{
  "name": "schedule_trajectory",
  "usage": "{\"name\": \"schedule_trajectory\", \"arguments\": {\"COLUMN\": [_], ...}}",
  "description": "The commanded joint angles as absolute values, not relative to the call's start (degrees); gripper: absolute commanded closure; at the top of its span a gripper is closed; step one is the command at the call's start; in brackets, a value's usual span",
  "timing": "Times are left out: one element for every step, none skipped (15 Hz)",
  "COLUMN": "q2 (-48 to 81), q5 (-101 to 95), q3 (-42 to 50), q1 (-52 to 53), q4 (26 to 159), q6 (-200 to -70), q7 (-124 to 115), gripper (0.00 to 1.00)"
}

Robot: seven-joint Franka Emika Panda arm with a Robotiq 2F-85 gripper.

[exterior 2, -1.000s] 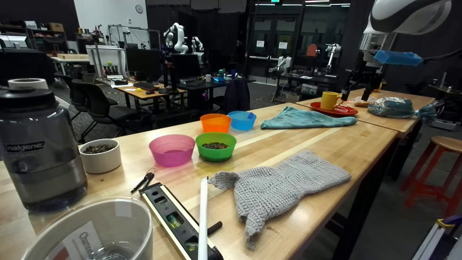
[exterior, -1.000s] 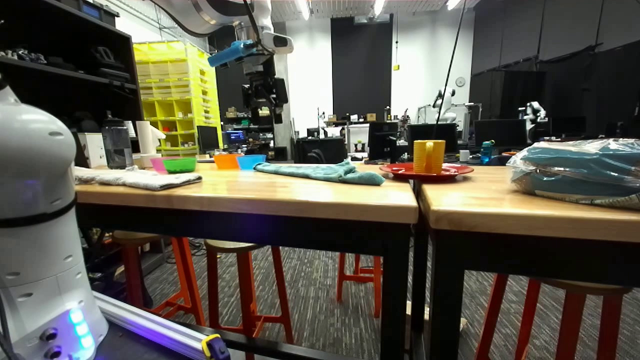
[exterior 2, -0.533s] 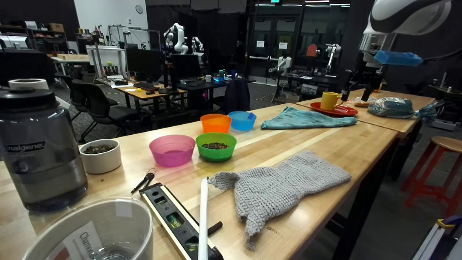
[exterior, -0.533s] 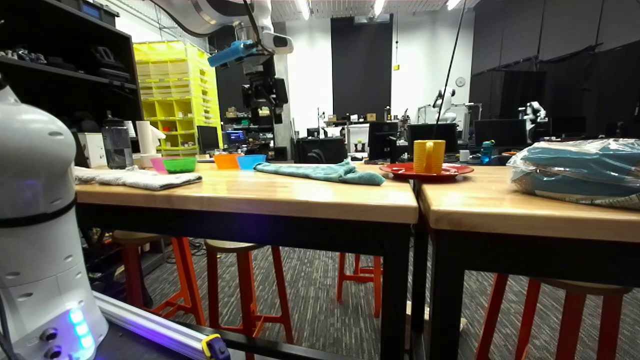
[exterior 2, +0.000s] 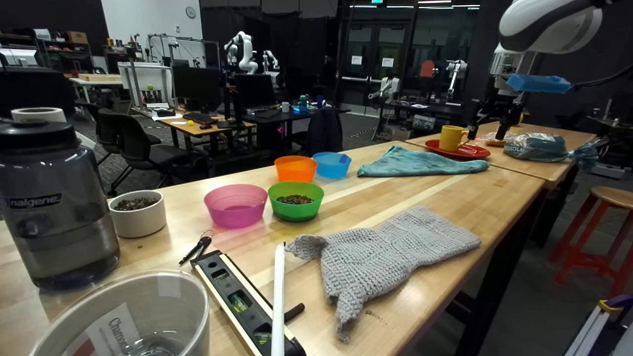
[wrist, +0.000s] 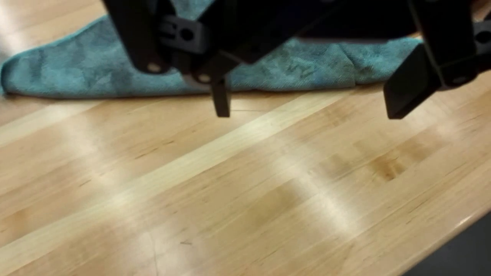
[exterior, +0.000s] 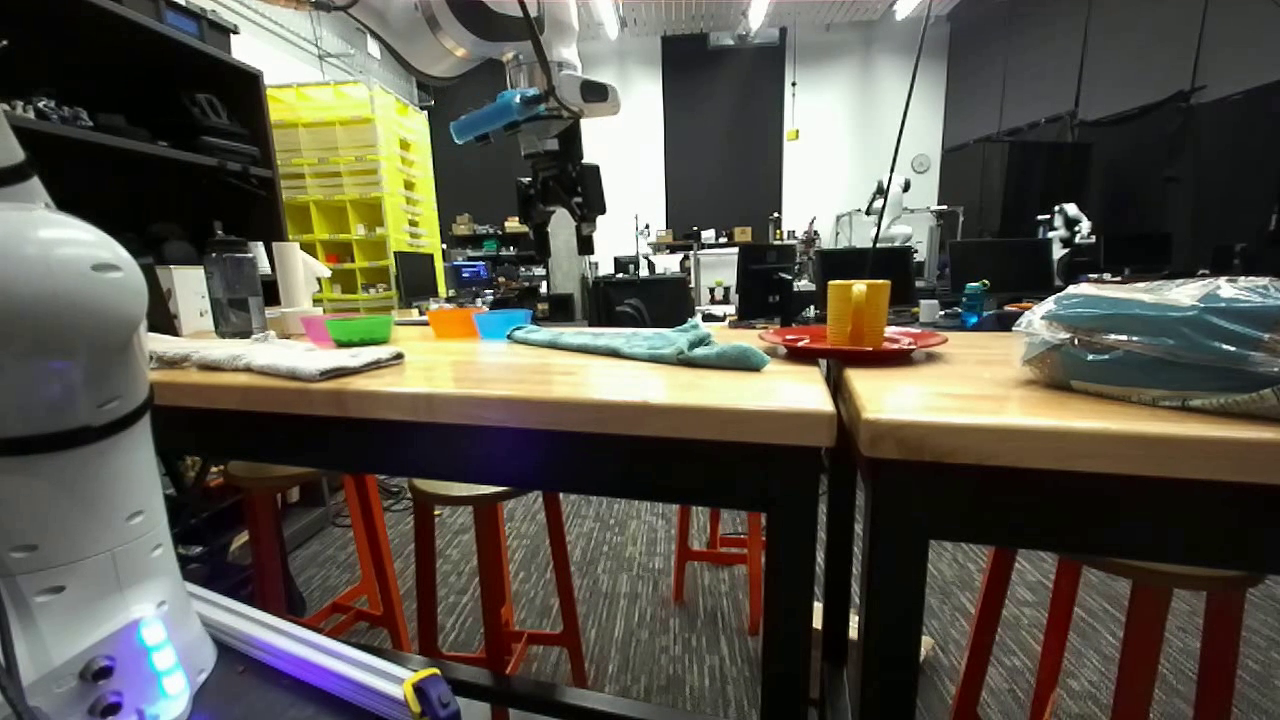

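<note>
My gripper (wrist: pixel 309 110) stands open above the wooden table, with nothing between its fingers (wrist: pixel 221 103). In an exterior view the gripper (exterior: pixel 564 245) hangs well above the tabletop, touching nothing. Nearest below it lies a teal cloth (wrist: pixel 96 69), stretched across the top of the wrist view behind the fingers. In both exterior views that cloth (exterior 2: pixel 420 162) lies folded flat on the table. Beyond it a yellow mug (exterior 2: pixel 451 138) sits upright on a red plate (exterior 2: pixel 477 152). From this angle the gripper (exterior 2: pixel 487 133) overlaps the space behind the plate.
Pink (exterior 2: pixel 236 206), green (exterior 2: pixel 295 207), orange (exterior 2: pixel 295 169) and blue (exterior 2: pixel 331 165) bowls stand on the table. A grey knitted cloth (exterior 2: pixel 395 247), spirit level (exterior 2: pixel 242 301), keys (exterior 2: pixel 200 247) and dark bottle (exterior 2: pixel 54 207) lie nearer that camera. A plastic-wrapped bag (exterior: pixel 1160 340) rests past the plate.
In the last half second the arm has shifted, to the right in one exterior view and slightly left in the other, and the gripper has turned a little. The objects have stayed put.
</note>
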State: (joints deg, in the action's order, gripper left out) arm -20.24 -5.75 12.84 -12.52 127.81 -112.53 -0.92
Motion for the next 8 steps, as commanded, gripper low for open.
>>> {"name": "schedule_trajectory", "arguments": {"q2": [-13.31, -11.38, -9.41, -7.74, -6.04, -4.39, -2.80, -1.41], "q5": [-5.67, -5.42, -4.98, -4.64, -4.42, -4.30, -4.21, -4.19], "q3": [14.34, 14.83, 15.43, 15.85, 16.24, 16.63, 17.00, 17.32], "q1": [-13.56, -13.78, -14.01, -14.24, -14.52, -14.84, -15.22, -15.62], "q4": [120.97, 119.38, 117.65, 116.21, 114.83, 113.43, 112.23, 111.04], "q6": [-111.78, -111.78, -111.42, -111.13, -111.00, -110.64, -110.63, -110.37], "q7": [0.15, 0.32, 0.80, 0.98, 1.03, 1.19, 1.26, 1.28], "gripper": [0.00, 0.00, 0.00, 0.00, 0.00, 0.00, 0.00, 0.00]}}
